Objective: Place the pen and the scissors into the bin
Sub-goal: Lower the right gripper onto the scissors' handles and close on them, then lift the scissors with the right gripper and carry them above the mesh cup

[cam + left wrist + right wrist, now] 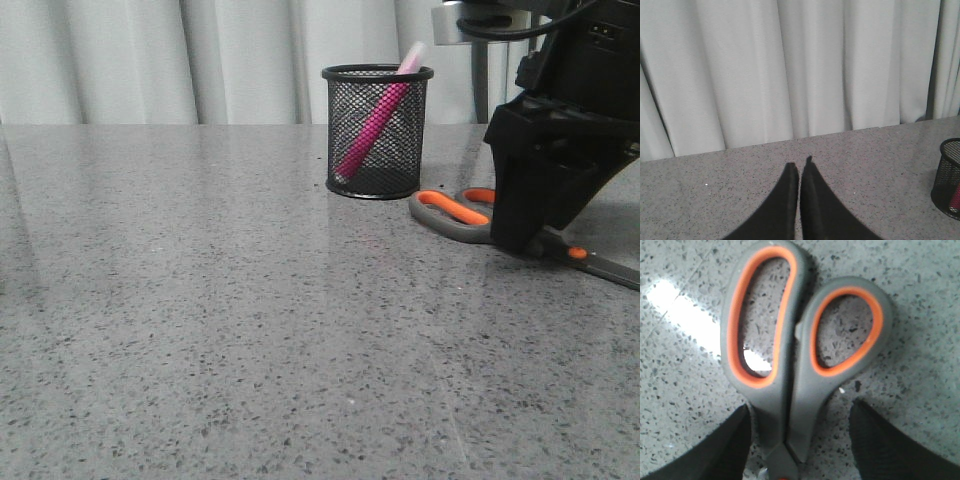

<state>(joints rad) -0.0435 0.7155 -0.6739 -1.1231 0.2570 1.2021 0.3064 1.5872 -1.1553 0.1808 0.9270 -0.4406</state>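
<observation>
Left gripper (pixel 800 172): fingers pressed together, holding nothing, raised over bare table (pixel 200 320) and facing the curtain (pixel 790 65). It's out of the front view, and only the bin edge shows at the side of its wrist view. Ignore this arm for now.

Bin (pixel 377 130) stands upright toward the far side of the table. Pen (pixel 375 125) is already inside, leaning, clear cap poking over the rim. That half looks done.

Scissors (pixel 455 213) lie flat on the table just beside the bin's base, on its right, apart from it as far as you can tell. Blades closed. Long axis runs from the handle loops near the bin out toward the right edge, part of the blade showing past the arm.

Right gripper (pixel 800 440) is down on them, jaws apart, one finger either side of the neck where the loops join above the pivot. So the grip crosses the long axis. No pinch yet in the wrist view.

Your right arm is the near one. Likely next step: close on the neck, lift, then tip the scissors upright, since they're longer than the bin is tall.
</observation>
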